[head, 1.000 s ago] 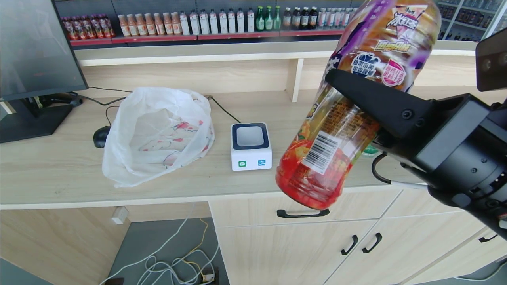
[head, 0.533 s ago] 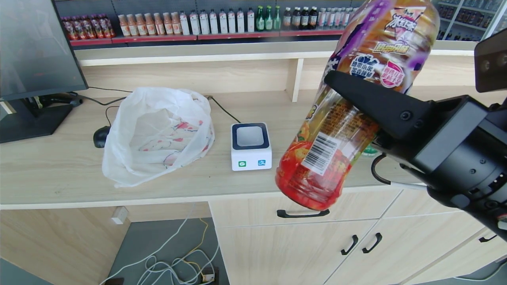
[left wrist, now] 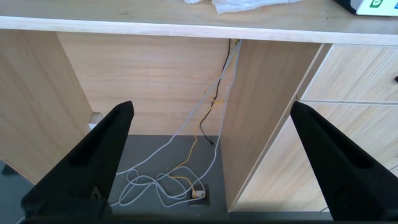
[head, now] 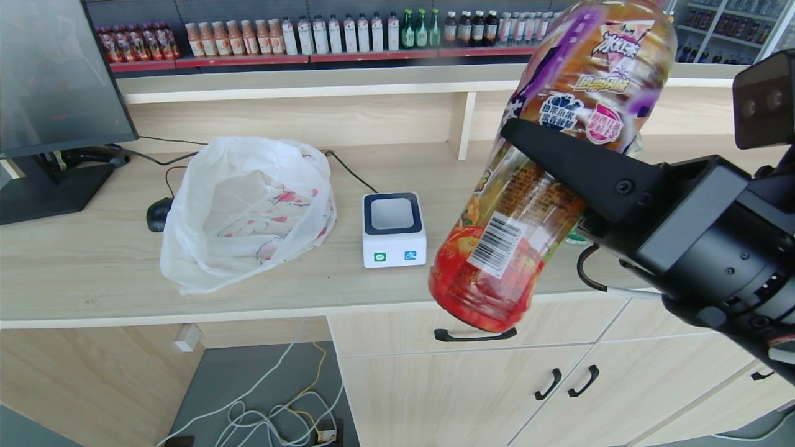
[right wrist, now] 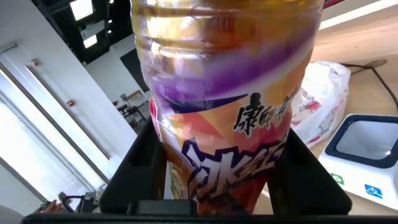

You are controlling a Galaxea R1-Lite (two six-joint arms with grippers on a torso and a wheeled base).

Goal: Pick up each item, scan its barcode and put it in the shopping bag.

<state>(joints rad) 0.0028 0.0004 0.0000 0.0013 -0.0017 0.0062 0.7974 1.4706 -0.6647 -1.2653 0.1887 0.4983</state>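
Observation:
My right gripper (head: 559,167) is shut on a large drink bottle (head: 528,205) with an orange, red and purple label, held tilted in the air to the right of the white barcode scanner (head: 394,230). Its barcode patch faces the head camera. In the right wrist view the bottle (right wrist: 224,93) stands between the black fingers (right wrist: 140,168), with the scanner (right wrist: 360,152) and the shopping bag (right wrist: 317,96) beyond it. The white plastic shopping bag (head: 245,208) lies open on the counter left of the scanner. My left gripper (left wrist: 211,162) hangs open below the counter edge, holding nothing.
A monitor (head: 59,74) on a black stand fills the counter's far left, with a black mouse (head: 158,214) beside the bag. Shelves of bottles (head: 348,31) line the back wall. Drawers with black handles (head: 475,335) sit under the counter; loose cables (head: 273,410) lie on the floor.
The right gripper with the bottle has shifted slightly left and down toward the scanner. The bag and scanner have not moved.

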